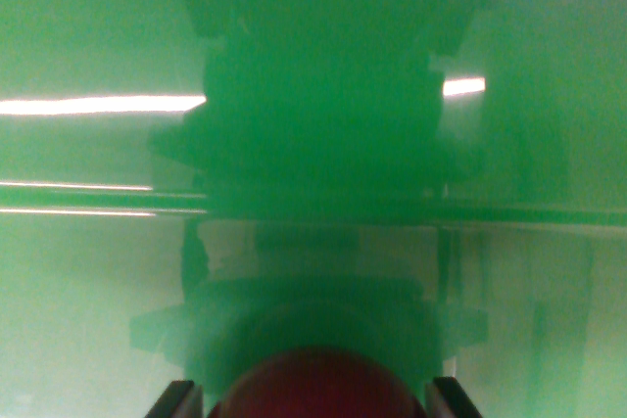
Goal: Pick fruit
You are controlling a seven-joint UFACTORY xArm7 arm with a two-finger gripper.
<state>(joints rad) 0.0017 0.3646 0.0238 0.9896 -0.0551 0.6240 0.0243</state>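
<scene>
A dark red round fruit (315, 379) fills the bottom middle of the wrist view; only its top half shows. My gripper (312, 400) is shut on it, and the black fingertips (176, 400) press against its left and right sides. Behind it lies a glossy green surface (78, 301), blurred, carrying a dark mirror image of the gripper body (323, 115). How high the fruit hangs over that surface cannot be told.
A dark horizontal seam or ledge (529, 212) crosses the green surface at mid height. Bright white light streaks (98, 104) reflect on the wrist view's left and right. Nothing else is sharp enough to name.
</scene>
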